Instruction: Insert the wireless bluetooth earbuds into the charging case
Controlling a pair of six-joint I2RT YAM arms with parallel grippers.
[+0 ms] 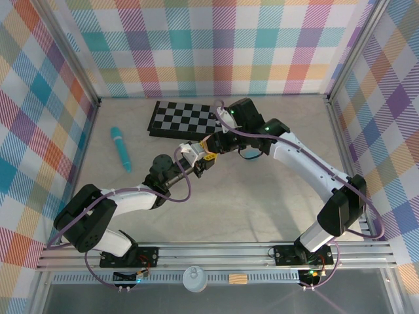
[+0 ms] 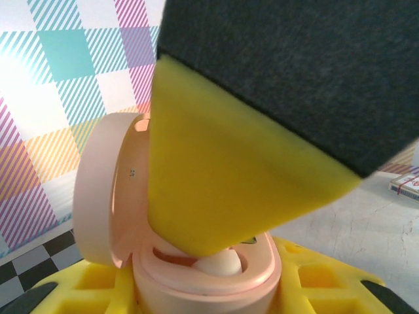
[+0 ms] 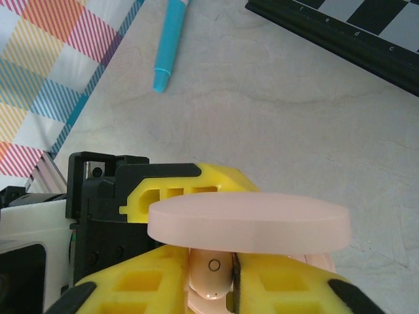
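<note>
Checkerboard point(image 1: 183, 119), on the table beyond the charging case point(image 2: 98, 203). Teal stick point(image 1: 120, 148), lying well to the left of the case. Left gripper point(image 2: 203, 297), fingers clamped on the base of the pale pink case, whose lid stands hinged open. Right gripper point(image 3: 213, 288), directly above the case, fingers pinching a pale earbud point(image 3: 211, 269) at the case's open mouth, beneath the lid.

Pale pink charging case point(image 2: 203, 288), held off the surface near the scene's centre, its round lid point(image 2: 98, 190) hinged wide open; one pale pink earbud point(image 2: 219, 265) sits in its well.
</note>
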